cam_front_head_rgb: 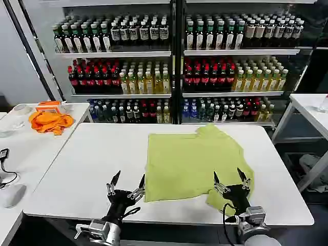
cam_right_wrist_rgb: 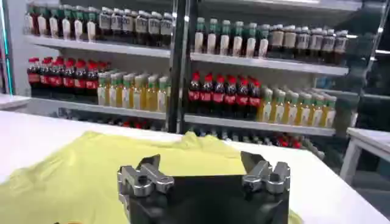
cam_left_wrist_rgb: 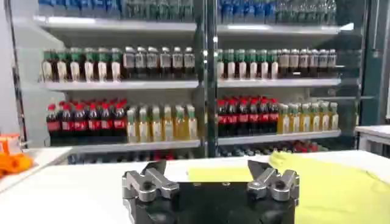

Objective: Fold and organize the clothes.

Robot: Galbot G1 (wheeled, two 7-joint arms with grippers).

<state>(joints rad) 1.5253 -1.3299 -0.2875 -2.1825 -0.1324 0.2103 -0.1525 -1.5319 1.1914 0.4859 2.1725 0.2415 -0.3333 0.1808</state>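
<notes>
My left gripper [cam_front_head_rgb: 127, 183] hovers well above the near edge of the white table [cam_front_head_rgb: 77, 169], its two fingers spread apart and holding nothing; the lime T-shirt [cam_front_head_rgb: 189, 159] lies just to its right, its near-left corner close beside my right-hand fingertip, and whether the two touch I cannot tell. My right gripper [cam_front_head_rgb: 230, 180] is likewise released, fingers splayed, poised above the shirt's near-right corner, where the fabric is rumpled and a small flap lies beside and below the fingers. From both grippers the shirt spreads forward across the tabletop, laid roughly flat, with a peak of cloth at its far edge toward the shelves of bottled drinks [cam_front_head_rgb: 174, 66]. Through the left wrist camera the shirt [cam_left_wrist_rgb: 317, 179] lies ahead of my open left gripper [cam_left_wrist_rgb: 210, 176]; through the right wrist camera it [cam_right_wrist_rgb: 91, 176] spreads beneath and ahead of my open right gripper [cam_right_wrist_rgb: 204, 173]. Far to the left of my left gripper, an orange cloth [cam_front_head_rgb: 50, 121] sits bunched on a separate side table [cam_front_head_rgb: 31, 148].
</notes>
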